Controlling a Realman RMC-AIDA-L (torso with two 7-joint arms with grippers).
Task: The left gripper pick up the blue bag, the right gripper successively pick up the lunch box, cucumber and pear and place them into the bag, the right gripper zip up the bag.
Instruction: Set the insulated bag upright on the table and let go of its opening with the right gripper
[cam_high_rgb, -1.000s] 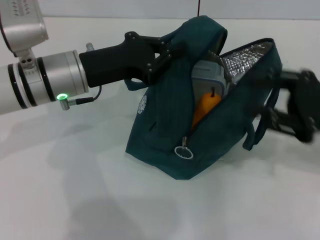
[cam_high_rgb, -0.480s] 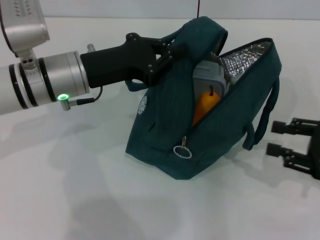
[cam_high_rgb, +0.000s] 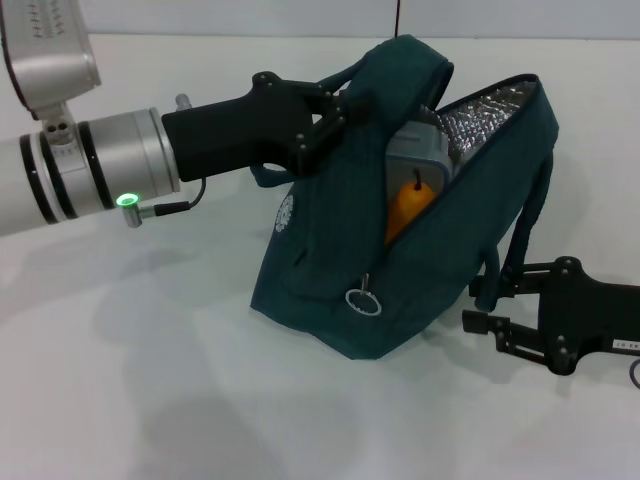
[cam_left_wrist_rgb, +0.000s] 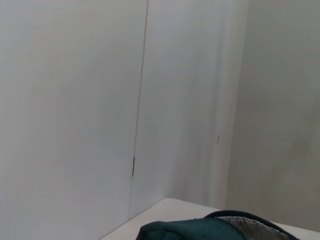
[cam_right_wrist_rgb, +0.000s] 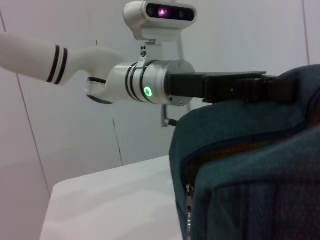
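Blue bag (cam_high_rgb: 400, 240), a large dark teal fabric lunch bag lined with silver foil, sits tilted on the white table (cam_high_rgb: 150, 380), mouth gaping. Nearest, the black labelled right gripper (cam_high_rgb: 483, 305) hovers low just beside the bag's base, fingers apart and empty. On the bag's front hangs the metal ring pull (cam_high_rgb: 363, 300), small and probably slippery; soft cloth will likely buckle unless held taut. Inside show the orange-yellow pear (cam_high_rgb: 410, 205) and grey-blue-lidded lunch box (cam_high_rgb: 418, 150). Farthest, the black left gripper (cam_high_rgb: 335, 108) is clamped on the bag's side wall.
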